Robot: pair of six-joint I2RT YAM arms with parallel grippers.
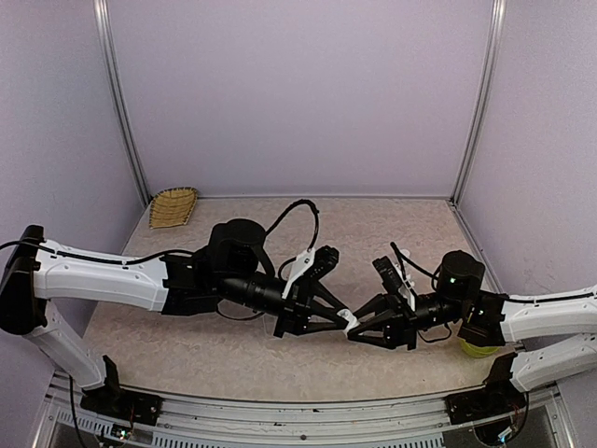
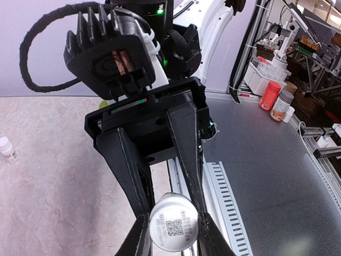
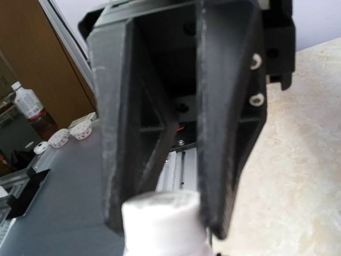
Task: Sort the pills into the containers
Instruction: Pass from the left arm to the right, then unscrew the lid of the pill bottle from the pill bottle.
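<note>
A small white bottle (image 1: pixel 348 322) hangs in the air over the middle of the table, between my two arms. My left gripper (image 1: pixel 338 322) is shut on its body. In the left wrist view its round base with a printed code (image 2: pixel 173 223) faces the camera, pinched between the black fingers of my left gripper (image 2: pixel 171 237). My right gripper (image 1: pixel 362 329) meets it from the other side. In the right wrist view the blurred white cap (image 3: pixel 160 221) sits between the two fingers of my right gripper (image 3: pixel 166 228), which touch it on both sides. Loose pills are out of view.
A second small white bottle (image 2: pixel 6 150) stands on the table to the right. A yellow-green bowl (image 1: pixel 478 349) peeks out under the right arm. A woven basket (image 1: pixel 173 206) lies at the back left corner. The table's metal front rail (image 2: pixel 229 202) runs along its front edge.
</note>
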